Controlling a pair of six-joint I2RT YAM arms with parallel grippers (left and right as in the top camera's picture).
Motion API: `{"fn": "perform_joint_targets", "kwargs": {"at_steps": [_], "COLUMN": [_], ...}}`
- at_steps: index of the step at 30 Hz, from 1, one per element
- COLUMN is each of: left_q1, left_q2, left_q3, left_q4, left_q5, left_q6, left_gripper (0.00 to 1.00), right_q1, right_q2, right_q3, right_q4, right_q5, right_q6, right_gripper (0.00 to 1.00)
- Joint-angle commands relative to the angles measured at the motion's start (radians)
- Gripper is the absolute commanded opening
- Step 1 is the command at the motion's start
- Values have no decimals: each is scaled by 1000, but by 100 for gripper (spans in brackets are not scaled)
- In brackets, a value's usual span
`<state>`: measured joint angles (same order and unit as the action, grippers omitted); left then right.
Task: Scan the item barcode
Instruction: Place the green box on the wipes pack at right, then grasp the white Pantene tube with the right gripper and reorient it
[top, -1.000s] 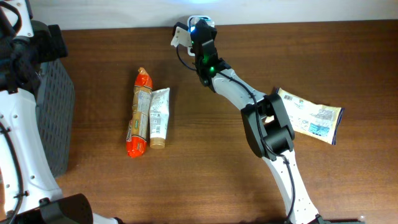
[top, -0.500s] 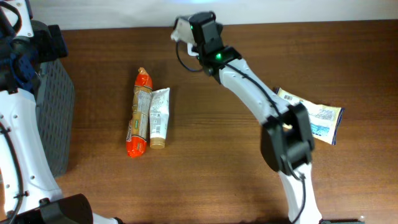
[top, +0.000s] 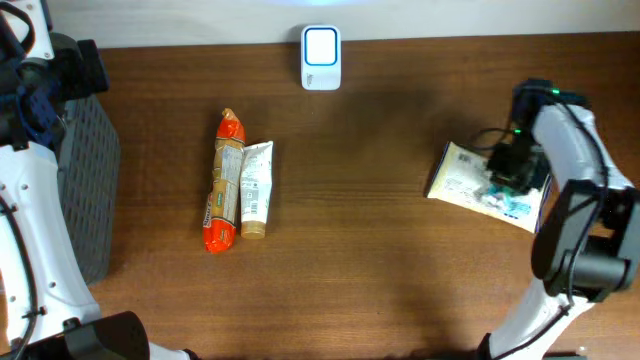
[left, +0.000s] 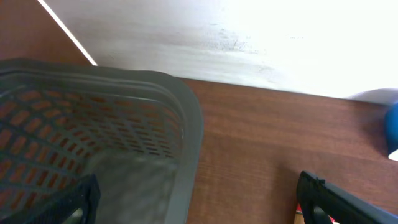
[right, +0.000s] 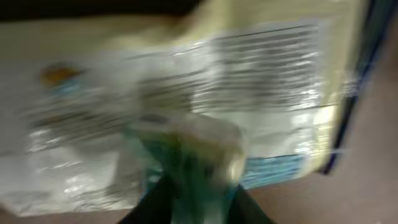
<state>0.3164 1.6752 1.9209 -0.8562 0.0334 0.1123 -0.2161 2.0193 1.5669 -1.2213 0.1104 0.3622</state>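
Right gripper (top: 498, 184) at cream-and-blue packet (top: 460, 175), jaw slightly open, print too blurred to read, left gripper (left: 199, 198) spread wide

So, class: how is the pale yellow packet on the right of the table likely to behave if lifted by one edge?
The packet lies flat and thin, so it would probably sag rather than stay stiff. Its film looks glossy and wrinkled in the right wrist view, so it may be slippery. It seems light and unlikely to roll.
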Motion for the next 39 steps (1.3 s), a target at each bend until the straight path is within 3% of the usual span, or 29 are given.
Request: {"fn": "perform_joint_targets", "kwargs": {"at_steps": [1, 2, 3, 5, 6, 8, 13, 16, 18, 21, 24, 26, 28, 29, 30, 34, 39], "left_q1": [1, 1, 1, 1, 1, 1, 1, 1, 1, 1, 1, 1, 1, 1, 1, 1, 1], "left_q2": [-15, -15, -15, -15, -15, -15, -15, -15, -15, -15, -15, -15, -15, -15, -15, -15, -15], "left_q3": [11, 11, 11, 11, 11, 11, 11, 11, 11, 11, 11, 11, 11, 11, 11, 11, 11], "left_q4": [2, 2, 2, 2, 2, 2, 2, 2, 2, 2, 2, 2, 2, 2, 2, 2, 2], "left_q5": [3, 3, 3, 3, 3, 3, 3, 3, 3, 3, 3, 3, 3, 3, 3, 3, 3], "left_q6": [13, 13, 13, 13, 13, 13, 13, 13, 13, 13, 13, 13, 13, 13, 13, 13, 13], "left_gripper": [99, 99, 99, 99, 99, 99, 99, 99, 99, 99, 99, 99, 99, 99, 99, 99, 99], "right_q1": [-93, -100, -99, -72, -39, 75, 521, 684, 771, 820, 820, 818, 818, 816, 803, 678, 602], "right_q2": [-11, -11, -11, -11, -11, -11, 37, 130, 203, 331, 411, 427, 428, 427, 419, 258, 172], "right_q3": [103, 129, 155, 228, 259, 267, 266, 266, 266, 266, 266, 266, 266, 266, 267, 267, 264], "right_q4": [-51, -59, -67, -85, -85, -19, 365, 476, 553, 786, 898, 916, 908, 891, 851, 486, -117], "right_q5": [-85, -128, -165, -339, -478, -627, -649, -646, -540, -494, -406, -330, -342, -341, -342, -346, -341], "right_q6": [4, -49, -105, -225, -301, -302, -34, -16, 4, 69, 110, 110, 111, 108, 80, -18, -292], "right_gripper": [53, 67, 89, 99, 99, 99, 99, 88, 88, 80, 73, 63, 22, 12, 4, 4, 4]}}
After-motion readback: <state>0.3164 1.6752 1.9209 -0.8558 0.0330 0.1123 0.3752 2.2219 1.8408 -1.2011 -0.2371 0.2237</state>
